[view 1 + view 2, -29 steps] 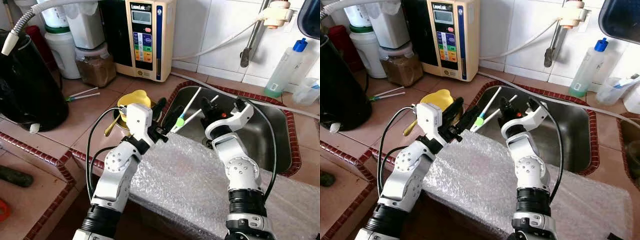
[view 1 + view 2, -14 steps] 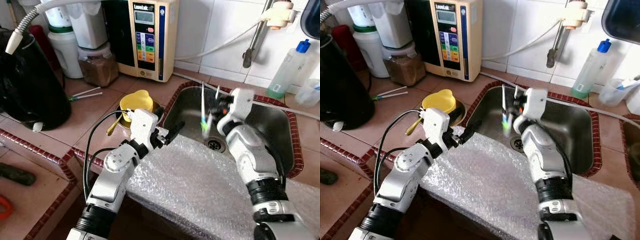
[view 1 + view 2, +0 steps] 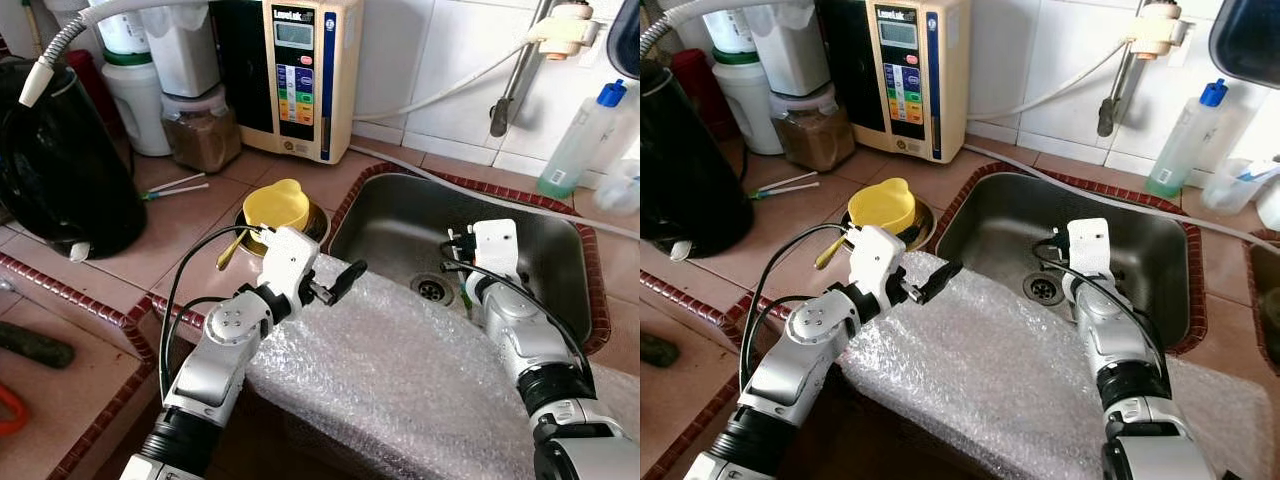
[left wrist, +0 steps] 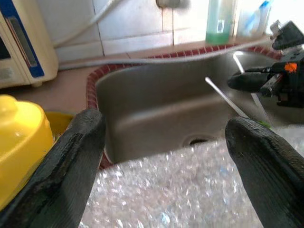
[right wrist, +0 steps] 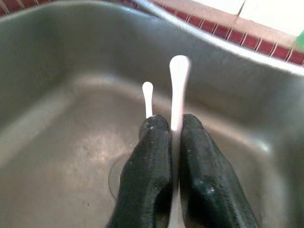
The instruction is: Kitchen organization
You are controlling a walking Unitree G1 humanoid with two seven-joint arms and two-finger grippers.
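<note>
Nearest lies a sheet of bubble wrap [image 3: 400,370], crinkled and shiny, draped over the front edge of the worktop [image 3: 120,250] and reaching to the near rim of the sink [image 3: 560,250]. The left tool [image 4: 161,156] hovers just above the wrap at the sink's near left corner, its two black rubbery fingers [image 4: 71,156] spread wide with nothing between them. Just behind it sits a yellow plastic lid [image 3: 275,205] on a round dish, with a spoon handle poking out beside it.

The sink is a rounded steel basin with a dull, water-marked floor and a drain [image 3: 432,289] near its front. A border of small red tiles edges it and also runs along the step of the terracotta worktop at the left. The basin floor is mostly bare, leaving room inside.

The right tool [image 5: 173,142] reaches down into the sink by the drain, fingers pinched narrow on the thin white handles of two toothbrushes [image 5: 178,90]. Smooth rounded handle ends stick up past the fingertips; one is longer than the other.

Farther back stand a black kettle [image 3: 60,170], a jar [image 3: 200,125], a cream water unit [image 3: 300,70], a hose [image 3: 440,90] and a green-tinted bottle [image 3: 585,135] against white wall tiles.
</note>
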